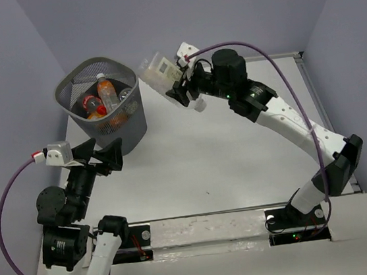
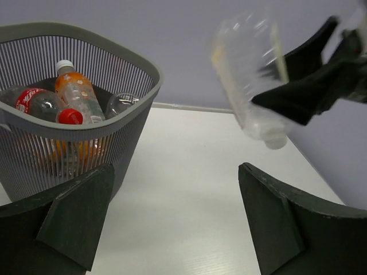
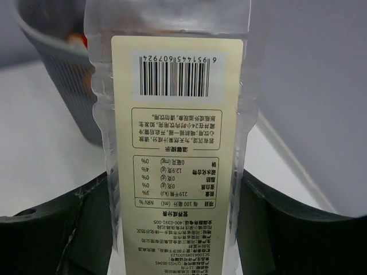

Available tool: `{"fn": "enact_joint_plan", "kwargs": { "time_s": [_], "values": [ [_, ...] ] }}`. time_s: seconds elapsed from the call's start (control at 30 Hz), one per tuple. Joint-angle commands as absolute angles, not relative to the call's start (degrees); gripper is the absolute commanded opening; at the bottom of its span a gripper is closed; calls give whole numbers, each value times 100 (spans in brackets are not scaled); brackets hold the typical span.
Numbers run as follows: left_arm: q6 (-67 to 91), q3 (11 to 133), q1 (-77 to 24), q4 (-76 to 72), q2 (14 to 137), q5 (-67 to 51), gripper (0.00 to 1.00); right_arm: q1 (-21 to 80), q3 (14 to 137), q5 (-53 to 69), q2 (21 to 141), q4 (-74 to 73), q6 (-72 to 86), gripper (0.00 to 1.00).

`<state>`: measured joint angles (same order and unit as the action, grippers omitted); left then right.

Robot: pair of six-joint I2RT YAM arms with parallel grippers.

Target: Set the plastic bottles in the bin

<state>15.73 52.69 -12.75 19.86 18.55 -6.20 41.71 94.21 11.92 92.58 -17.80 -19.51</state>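
Note:
The dark grey wire-mesh bin (image 1: 130, 107) stands at the far left of the table and holds several bottles, among them an orange one (image 1: 107, 93) and a red-labelled one (image 1: 91, 103). My right gripper (image 1: 183, 90) is shut on a clear squarish bottle with a white label (image 1: 157, 72), held in the air just right of the bin's rim, cap end down. That bottle fills the right wrist view (image 3: 175, 143) and shows in the left wrist view (image 2: 252, 74). My left gripper (image 1: 109, 152) is open and empty, raised beside the bin's near side (image 2: 74, 134).
The grey walls close the table at the back and both sides. The table's right edge (image 1: 315, 96) runs along the right wall. The right arm (image 1: 288, 122) stretches across the right half of the table.

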Motion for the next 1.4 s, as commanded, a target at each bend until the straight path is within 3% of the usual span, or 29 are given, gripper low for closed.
{"fn": "enact_joint_plan", "kwargs": {
  "time_s": [0.0, 0.3, 0.4, 0.5, 0.63, 0.73, 0.83, 1.03, 1.37],
  "values": [
    [1766, 5019, -1345, 1459, 1784, -150, 99, 4289, 9974, 2108, 9166, 260, -644, 34],
    [2127, 4167, -1353, 1161, 1433, -96, 99, 4622, 13066, 2470, 11851, 2696, 1386, 33],
    [2197, 3964, -1371, 1055, 1354, -167, 99, 4859, 14714, 2095, 13116, 2777, 1276, 33],
    [2075, 4086, -1406, 1186, 1345, -62, 99, 5009, 15380, 1716, 13797, 2830, 1003, 32],
    [1986, 4245, -1494, 1318, 1283, 228, 99, 5010, 14766, 1478, 13755, 3006, 905, 46],
    [1969, 4394, -1512, 1345, 1318, 237, 99, 5010, 14730, 1538, 13633, 2760, 835, 77],
    [1960, 4648, -1512, 1371, 1353, 281, 99, 5080, 14477, 1485, 13326, 2689, 651, 84],
    [1881, 5466, -1503, 1652, 1538, 589, 99, 5185, 14265, 1433, 12999, 2383, 598, 88],
    [1907, 6512, -1512, 1951, 1898, 844, 99, 5238, 12456, 1301, 11787, 2935, 571, 86]
  ]
}}
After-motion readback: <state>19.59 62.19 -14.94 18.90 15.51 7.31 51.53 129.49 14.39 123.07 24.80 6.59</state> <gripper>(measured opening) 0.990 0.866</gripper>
